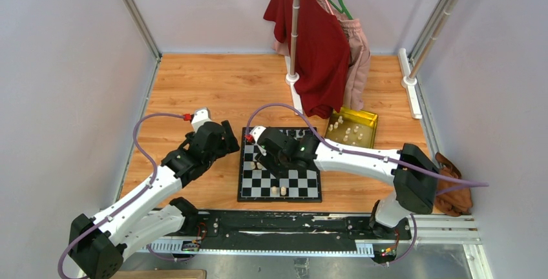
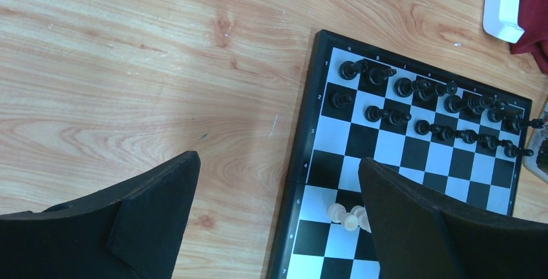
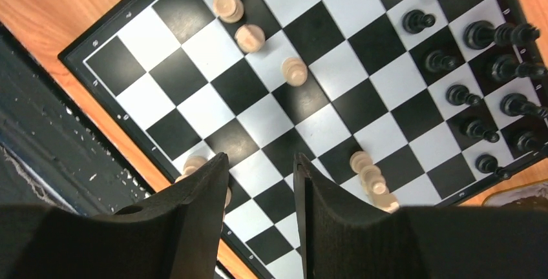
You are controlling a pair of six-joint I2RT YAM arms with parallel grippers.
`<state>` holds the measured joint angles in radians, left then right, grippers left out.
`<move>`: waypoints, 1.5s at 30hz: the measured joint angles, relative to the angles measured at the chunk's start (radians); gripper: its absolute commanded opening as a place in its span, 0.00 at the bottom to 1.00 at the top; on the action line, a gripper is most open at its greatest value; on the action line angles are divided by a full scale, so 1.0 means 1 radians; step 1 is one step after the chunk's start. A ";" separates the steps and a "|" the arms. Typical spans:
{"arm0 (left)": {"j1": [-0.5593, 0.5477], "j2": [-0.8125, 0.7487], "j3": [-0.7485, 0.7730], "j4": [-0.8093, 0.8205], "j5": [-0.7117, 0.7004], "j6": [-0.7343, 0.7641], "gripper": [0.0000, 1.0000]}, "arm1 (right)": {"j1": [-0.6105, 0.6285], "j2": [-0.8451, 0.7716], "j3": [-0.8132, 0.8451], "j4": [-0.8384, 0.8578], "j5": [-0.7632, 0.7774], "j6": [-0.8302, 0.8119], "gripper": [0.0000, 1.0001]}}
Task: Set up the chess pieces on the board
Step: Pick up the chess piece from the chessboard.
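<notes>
Right gripper [image 3: 258, 217] hangs over the board [image 3: 258, 121], near its middle. Its fingers [image 3: 194, 227] are parted by a narrow gap with squares and the edge of a cream piece showing through, nothing pinched. One cream piece [image 3: 194, 163] sits just beside the outer face of a finger, partly hidden. Three more cream pieces [image 3: 294, 70] run in a slanted line toward the board's middle, and a tight cream cluster [image 3: 371, 177] sits on the other side of the fingers. Many middle squares are free. Black pieces [image 3: 478, 66] fill two rows along the board's far edge. Only a thin strip of wood separates the front border from the black base rail [image 1: 278, 224], so that side is tight. Left gripper [image 2: 278, 221] is spread wide and holds nothing. It hovers over the table [image 2: 129, 66] just off the board's left edge, with plenty of open wood on that side. Left wrist view shows the black rows clearly, while the top view hides them under the right arm. Only the top view shows the whole yellow tin [image 1: 370, 119] beyond the board's far right corner with loose cream pieces inside. It also shows the clothes rack [image 1: 295, 33] with a red garment [image 1: 320, 46] standing beyond the board's far edge, and two cream pieces on the front row.
</notes>
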<state>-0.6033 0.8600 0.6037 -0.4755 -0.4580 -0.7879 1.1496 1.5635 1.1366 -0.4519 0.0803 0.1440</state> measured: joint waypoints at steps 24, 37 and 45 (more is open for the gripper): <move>0.021 -0.023 0.000 0.000 -0.002 0.031 1.00 | -0.098 0.176 0.103 0.060 -0.054 -0.042 0.46; 0.040 -0.023 0.000 0.002 0.004 0.037 1.00 | -0.122 0.223 0.119 0.068 -0.100 -0.055 0.33; 0.046 -0.023 -0.008 0.003 0.006 0.037 1.00 | -0.134 0.231 0.125 0.070 -0.119 -0.059 0.16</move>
<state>-0.5575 0.8375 0.5953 -0.4721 -0.4519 -0.7509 1.0161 1.7943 1.2617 -0.3820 -0.0391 0.0853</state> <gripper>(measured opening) 0.997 0.213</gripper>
